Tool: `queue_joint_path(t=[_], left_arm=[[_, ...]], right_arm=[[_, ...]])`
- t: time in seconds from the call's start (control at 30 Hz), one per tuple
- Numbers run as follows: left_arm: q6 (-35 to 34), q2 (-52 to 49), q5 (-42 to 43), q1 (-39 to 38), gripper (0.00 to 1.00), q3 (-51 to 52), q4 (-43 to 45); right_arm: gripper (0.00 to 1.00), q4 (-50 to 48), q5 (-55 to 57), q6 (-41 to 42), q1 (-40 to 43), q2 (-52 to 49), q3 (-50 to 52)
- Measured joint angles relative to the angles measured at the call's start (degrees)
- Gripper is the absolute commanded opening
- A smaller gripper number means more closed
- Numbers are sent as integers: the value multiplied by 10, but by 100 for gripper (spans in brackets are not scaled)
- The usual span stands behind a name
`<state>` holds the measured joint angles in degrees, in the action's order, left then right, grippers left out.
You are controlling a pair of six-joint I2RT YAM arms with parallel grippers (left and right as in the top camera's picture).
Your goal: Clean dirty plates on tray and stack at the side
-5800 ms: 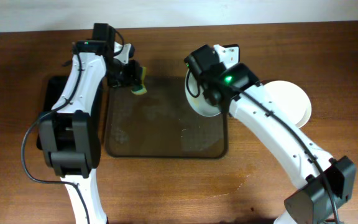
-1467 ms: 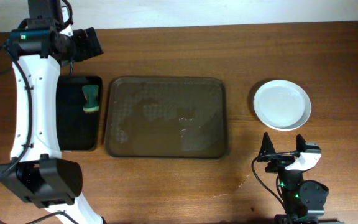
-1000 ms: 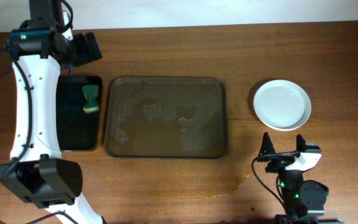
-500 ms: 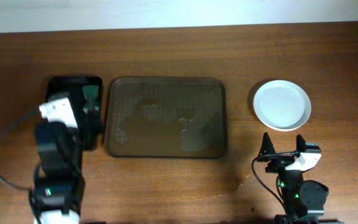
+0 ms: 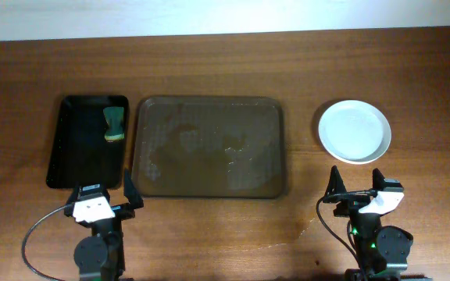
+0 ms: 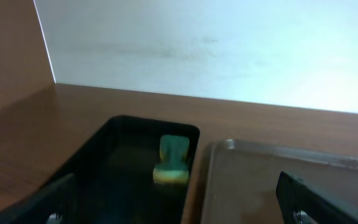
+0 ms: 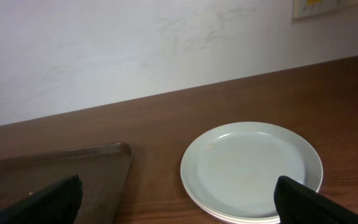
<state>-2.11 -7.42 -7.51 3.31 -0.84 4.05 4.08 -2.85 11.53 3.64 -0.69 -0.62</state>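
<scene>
Overhead: plates sat stacked right of the tray, which held none, so I judged the job about done. Sponge lay in the black tray, likely parked clear of the work. Left gripper and right gripper sat folded low at the near edge. Left wrist: fingers spread, empty, facing the sponge. Right wrist: fingers spread, empty, plates just ahead.

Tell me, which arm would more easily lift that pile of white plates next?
Right, probably. The plates lie just ahead of the right fingers, which are open; the left fingers sit across the brown tray, by the black tray.
</scene>
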Motion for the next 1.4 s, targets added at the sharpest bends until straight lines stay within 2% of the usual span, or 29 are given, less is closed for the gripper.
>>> queue_joint_path(t=[0.1, 0.13, 0.17, 0.27, 1.4], left_arm=[[60, 49, 22, 0, 99, 0, -76], [111, 64, 48, 0, 99, 0, -86], [134, 65, 61, -1, 99, 0, -87], [160, 65, 72, -3, 99, 0, -87], [176, 65, 78, -3, 99, 0, -86]], right_arm=[[98, 0, 0, 0, 0, 0, 0], [98, 0, 0, 0, 0, 0, 0], [98, 0, 0, 0, 0, 0, 0], [98, 0, 0, 0, 0, 0, 0], [98, 0, 0, 0, 0, 0, 0]])
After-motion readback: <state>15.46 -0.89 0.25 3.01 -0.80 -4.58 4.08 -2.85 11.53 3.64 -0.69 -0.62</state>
